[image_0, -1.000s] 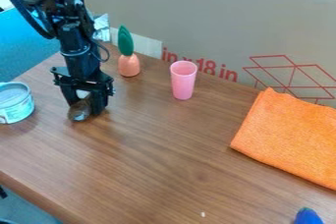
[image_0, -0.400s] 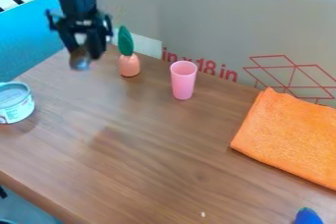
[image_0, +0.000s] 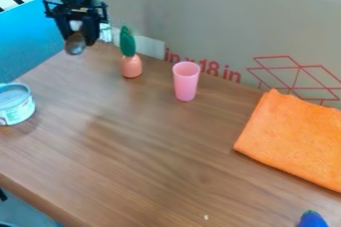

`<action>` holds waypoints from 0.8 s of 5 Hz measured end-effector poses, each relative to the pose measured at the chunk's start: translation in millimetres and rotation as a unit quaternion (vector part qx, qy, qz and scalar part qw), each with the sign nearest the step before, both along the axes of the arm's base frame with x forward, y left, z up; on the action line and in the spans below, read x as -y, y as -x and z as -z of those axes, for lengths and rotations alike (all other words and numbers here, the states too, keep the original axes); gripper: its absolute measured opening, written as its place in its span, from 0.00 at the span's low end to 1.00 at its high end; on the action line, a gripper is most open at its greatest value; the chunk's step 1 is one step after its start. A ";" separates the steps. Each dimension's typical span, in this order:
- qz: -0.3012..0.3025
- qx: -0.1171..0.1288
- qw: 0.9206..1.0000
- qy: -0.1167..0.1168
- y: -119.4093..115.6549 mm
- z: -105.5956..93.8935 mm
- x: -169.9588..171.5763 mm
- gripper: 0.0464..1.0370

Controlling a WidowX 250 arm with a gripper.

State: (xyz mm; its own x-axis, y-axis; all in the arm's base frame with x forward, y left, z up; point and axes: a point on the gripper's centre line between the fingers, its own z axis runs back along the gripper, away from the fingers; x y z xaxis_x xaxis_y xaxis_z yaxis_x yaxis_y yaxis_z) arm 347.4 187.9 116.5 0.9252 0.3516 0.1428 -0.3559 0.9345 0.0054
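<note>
Precariously perhaps, the gripper [image_0: 79,40] in the upper left of the frame is clamped on a rounded brown object [image_0: 75,44] above table level, near the green-topped toy [image_0: 130,65], where a shallow grip on that curved surface could let it slip and drop.

Glossy plastic-looking pink cup [image_0: 186,82], rough matt orange cloth [image_0: 294,139], smooth wood-grained table [image_0: 160,166], matt cardboard wall [image_0: 220,22].
</note>
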 end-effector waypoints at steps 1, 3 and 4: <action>-0.032 -0.017 0.999 -0.009 9.8 0.9 -17.7 0.54; -0.054 -0.022 0.998 -0.012 17.1 22.2 -36.7 0.54; -0.060 -0.003 0.998 0.015 7.8 46.7 -38.5 0.54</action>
